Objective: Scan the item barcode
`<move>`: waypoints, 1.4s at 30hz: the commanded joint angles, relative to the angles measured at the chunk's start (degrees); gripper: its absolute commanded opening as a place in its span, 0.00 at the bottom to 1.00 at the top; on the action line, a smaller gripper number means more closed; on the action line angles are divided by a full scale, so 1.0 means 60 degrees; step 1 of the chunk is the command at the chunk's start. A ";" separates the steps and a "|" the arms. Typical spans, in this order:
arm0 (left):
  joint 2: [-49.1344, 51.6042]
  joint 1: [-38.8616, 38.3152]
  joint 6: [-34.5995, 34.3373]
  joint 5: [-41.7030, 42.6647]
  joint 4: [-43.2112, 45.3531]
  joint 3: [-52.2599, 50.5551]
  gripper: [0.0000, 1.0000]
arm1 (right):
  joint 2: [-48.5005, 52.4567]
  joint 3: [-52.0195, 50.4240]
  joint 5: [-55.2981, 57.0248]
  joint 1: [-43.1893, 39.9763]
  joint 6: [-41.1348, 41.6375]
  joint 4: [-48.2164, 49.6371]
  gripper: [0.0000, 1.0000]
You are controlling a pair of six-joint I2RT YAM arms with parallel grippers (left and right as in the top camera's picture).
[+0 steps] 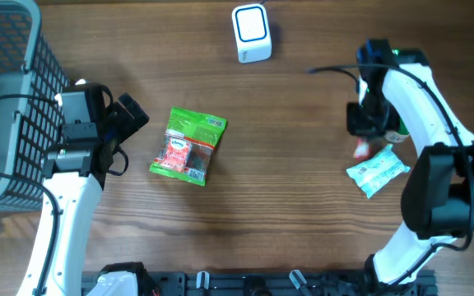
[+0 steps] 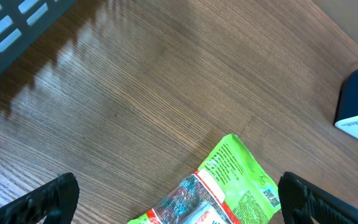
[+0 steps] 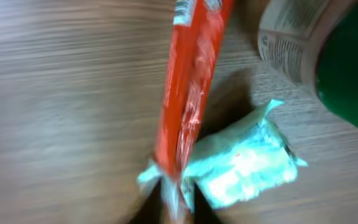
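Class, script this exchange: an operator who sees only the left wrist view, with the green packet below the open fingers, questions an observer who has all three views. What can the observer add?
Operator: I see a green packet below my left gripper, which is open. Where is the other arm working?
Observer: Across the table. The right gripper is at a red packet that hangs above the table. It grips the packet.
Operator: Is anything else over there?
Observer: Yes. A pale teal packet lies flat below the red one, and a green container with a printed label stands next to it.
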 commanded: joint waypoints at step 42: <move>-0.0015 0.0058 0.0080 -0.0095 0.0000 0.0011 1.00 | 0.0382 -0.1774 -0.3468 0.7337 0.3563 1.0386 0.83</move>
